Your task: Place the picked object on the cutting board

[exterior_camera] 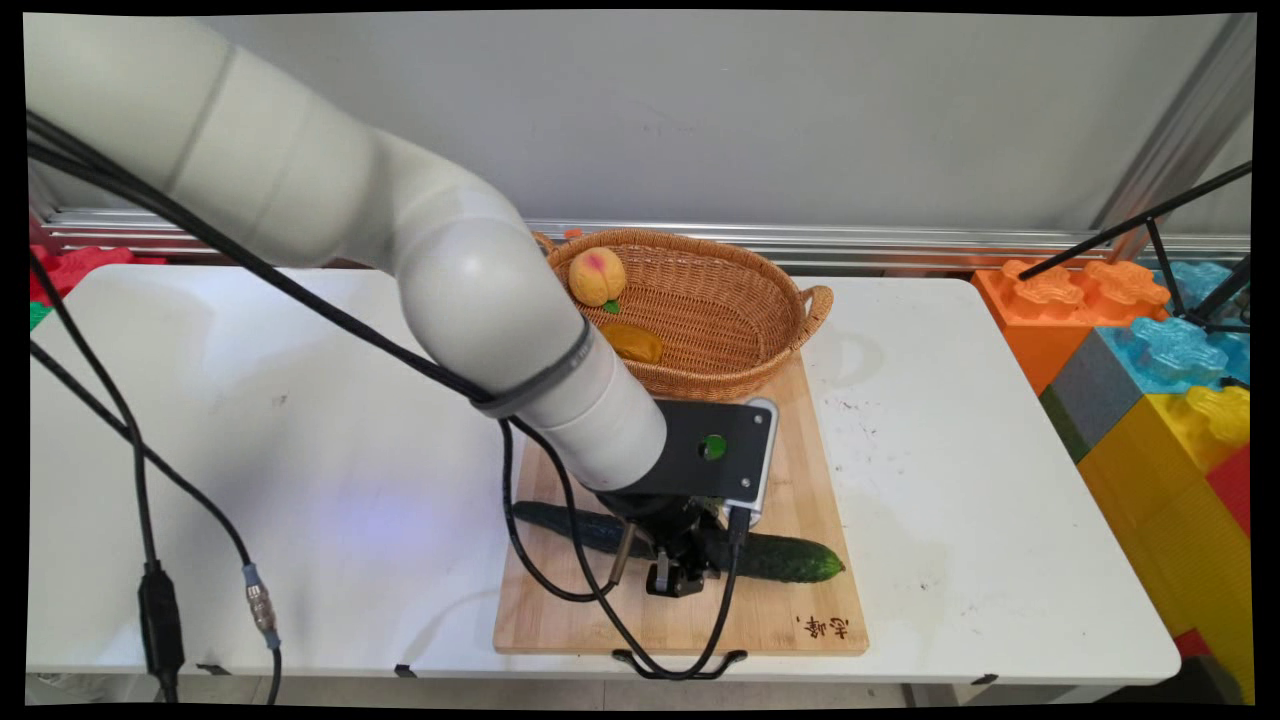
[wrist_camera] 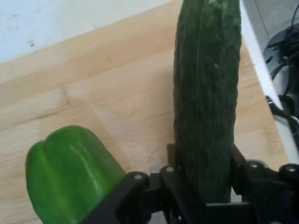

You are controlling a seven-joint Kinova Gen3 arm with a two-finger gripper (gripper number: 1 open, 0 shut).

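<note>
The tool point(exterior_camera: 678, 578) was low over a wooden cutting board point(exterior_camera: 790, 480) on the white counter point(exterior_camera: 300, 450), its two black fingers point(wrist_camera: 180, 186) set on either side of a long dark green cucumber point(exterior_camera: 790, 558). In the hand view the cucumber ran straight up between the fingers, both of which lay against its sides, so the tool was clenched on the cucumber about midway along its length. The cucumber lay flat across the near part of the board, one end reaching toward the board's right edge and the other sticking out to the left of the arm. A green bell pepper point(wrist_camera: 70, 177) sat on the board just beside the cucumber; it showed only in the hand view, since the arm hid it in the main view. At the far end of the board stood a woven basket point(exterior_camera: 750, 300) with a peach point(exterior_camera: 597, 276) and a yellow-orange piece of fruit point(exterior_camera: 632, 342) inside, well apart from the tool. Big coloured blocks point(exterior_camera: 1160, 370) were stacked off the counter's right end.
</note>
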